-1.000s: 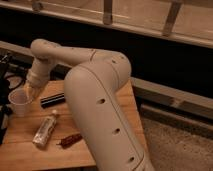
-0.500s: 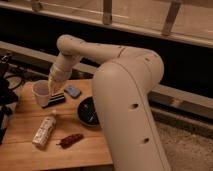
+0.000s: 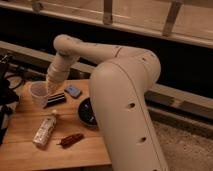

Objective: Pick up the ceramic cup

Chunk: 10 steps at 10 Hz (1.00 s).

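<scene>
The ceramic cup (image 3: 37, 94) is a small white tapered cup at the back left of the wooden table (image 3: 30, 150). My gripper (image 3: 50, 87) comes down from the bent white arm (image 3: 120, 95) and sits at the cup's right rim, shut on it. The cup is upright, over the table's left part. The fingertips are partly hidden by the cup's wall.
A white labelled bottle (image 3: 44, 131) lies on its side in front of the cup. A dark round bowl (image 3: 87, 113) sits to the right, partly behind my arm. A black flat item (image 3: 55, 100), a blue item (image 3: 73, 91) and a red-brown packet (image 3: 70, 140) lie nearby.
The cup has moved right from the table's left edge together with my gripper. The arm has swung right. The bottle and packet have not moved.
</scene>
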Available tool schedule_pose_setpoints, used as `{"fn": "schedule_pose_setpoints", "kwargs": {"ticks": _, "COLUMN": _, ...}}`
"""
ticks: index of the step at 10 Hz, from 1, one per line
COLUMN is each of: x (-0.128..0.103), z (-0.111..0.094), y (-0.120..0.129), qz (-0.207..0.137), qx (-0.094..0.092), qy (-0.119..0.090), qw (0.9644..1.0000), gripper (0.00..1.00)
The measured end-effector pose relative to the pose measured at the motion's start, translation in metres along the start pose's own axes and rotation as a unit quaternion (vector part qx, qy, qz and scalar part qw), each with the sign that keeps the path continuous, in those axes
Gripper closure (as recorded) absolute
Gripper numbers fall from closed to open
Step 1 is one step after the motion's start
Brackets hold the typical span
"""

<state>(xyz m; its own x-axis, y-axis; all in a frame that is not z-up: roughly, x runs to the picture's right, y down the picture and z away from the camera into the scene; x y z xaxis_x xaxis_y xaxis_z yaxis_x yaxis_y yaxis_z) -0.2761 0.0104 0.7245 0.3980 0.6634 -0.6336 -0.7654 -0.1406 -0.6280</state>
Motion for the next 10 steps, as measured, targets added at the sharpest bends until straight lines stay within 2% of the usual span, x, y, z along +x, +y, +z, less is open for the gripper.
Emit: {"fn": "schedule_pose_setpoints", "kwargs": {"ticks": 10, "x": 0.0041, "z": 0.0068, "y": 0.0085, "qz": -0.009, "qx": 0.004, "qy": 0.006, "qw": 0.9999, "gripper": 1.0}}
